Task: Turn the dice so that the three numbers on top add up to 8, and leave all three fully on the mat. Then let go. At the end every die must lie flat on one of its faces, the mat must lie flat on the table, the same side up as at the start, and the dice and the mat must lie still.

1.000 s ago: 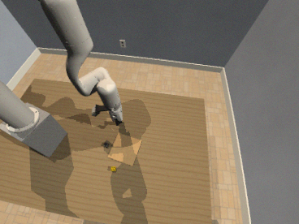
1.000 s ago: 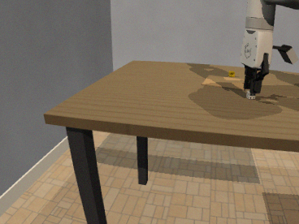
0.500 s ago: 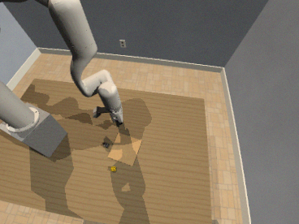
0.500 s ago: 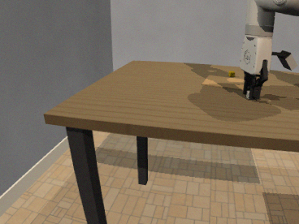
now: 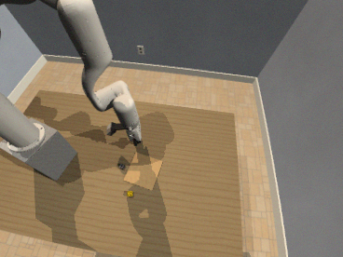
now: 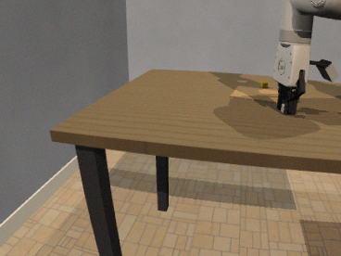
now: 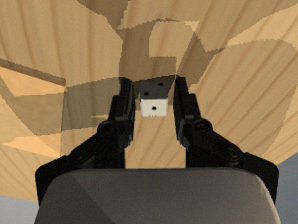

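In the top view, from the left, a grey block (image 5: pixel 56 163) carries the round foot of the arm (image 5: pixel 86 34) (image 6: pixel 296 23) on the wooden bench (image 5: pixel 200 149) (image 6: pixel 139 111) (image 7: pixel 240 95). Left of the frame's centre, below the middle height, a dark die (image 5: pixel 121 166) sits on the wood near the left side of the mat, in shadow. Slightly right of it and lower down, a yellow die (image 5: pixel 130 194) (image 6: pixel 264 84) lies just off the mat's lower edge. The gripper (image 5: pixel 136 142) (image 6: pixel 288 109) (image 7: pixel 154 91) points down close to the mat's upper edge. The pale orange mat (image 5: pixel 145 173) (image 6: pixel 237 94) (image 7: pixel 27 107) lies flat, partly shaded.

In the exterior view, the lit part of the mat is right of centre, the yellow die stands behind it further right, and the gripper is low over the wood near the right side.

In the wrist view, the mat fills part of the left side. At the centre, a white die (image 7: pixel 154 107) sits between the fingers, a gap on either side; they are parted partway and grip nothing. Its lit face shows one pip, its shaded face two. This die is off the mat too. The top numbers of the dark and yellow dice are too small to read.
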{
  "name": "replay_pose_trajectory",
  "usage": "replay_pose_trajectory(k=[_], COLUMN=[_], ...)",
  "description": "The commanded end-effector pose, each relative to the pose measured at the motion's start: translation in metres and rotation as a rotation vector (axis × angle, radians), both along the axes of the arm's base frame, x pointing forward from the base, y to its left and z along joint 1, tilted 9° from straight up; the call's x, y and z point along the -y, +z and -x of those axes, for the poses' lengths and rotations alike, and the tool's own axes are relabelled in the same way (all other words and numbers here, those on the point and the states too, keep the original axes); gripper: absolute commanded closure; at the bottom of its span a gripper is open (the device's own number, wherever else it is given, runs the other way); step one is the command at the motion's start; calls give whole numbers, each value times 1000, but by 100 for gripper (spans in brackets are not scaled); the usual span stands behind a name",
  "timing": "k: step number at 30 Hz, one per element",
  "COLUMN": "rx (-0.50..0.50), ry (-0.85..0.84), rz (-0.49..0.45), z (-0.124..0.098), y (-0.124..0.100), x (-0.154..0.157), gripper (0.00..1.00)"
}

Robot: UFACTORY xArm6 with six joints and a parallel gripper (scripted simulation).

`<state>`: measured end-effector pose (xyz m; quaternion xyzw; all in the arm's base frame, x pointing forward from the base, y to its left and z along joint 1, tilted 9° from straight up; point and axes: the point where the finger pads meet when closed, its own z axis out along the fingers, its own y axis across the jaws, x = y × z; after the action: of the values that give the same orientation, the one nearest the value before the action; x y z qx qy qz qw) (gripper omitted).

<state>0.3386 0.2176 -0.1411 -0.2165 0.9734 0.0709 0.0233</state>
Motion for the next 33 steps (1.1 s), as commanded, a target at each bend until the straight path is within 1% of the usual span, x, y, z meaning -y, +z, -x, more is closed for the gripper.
replay_pose_trajectory(k=[1,25,26,33], rx=[2,2,2,2], ry=[0,0,0,0], rz=[-1,-1,-1,-1], z=[-1,-1,-1,-1], y=[1,1,1,1], x=[-1,-1,-1,-1], gripper=[64,64,85,85])
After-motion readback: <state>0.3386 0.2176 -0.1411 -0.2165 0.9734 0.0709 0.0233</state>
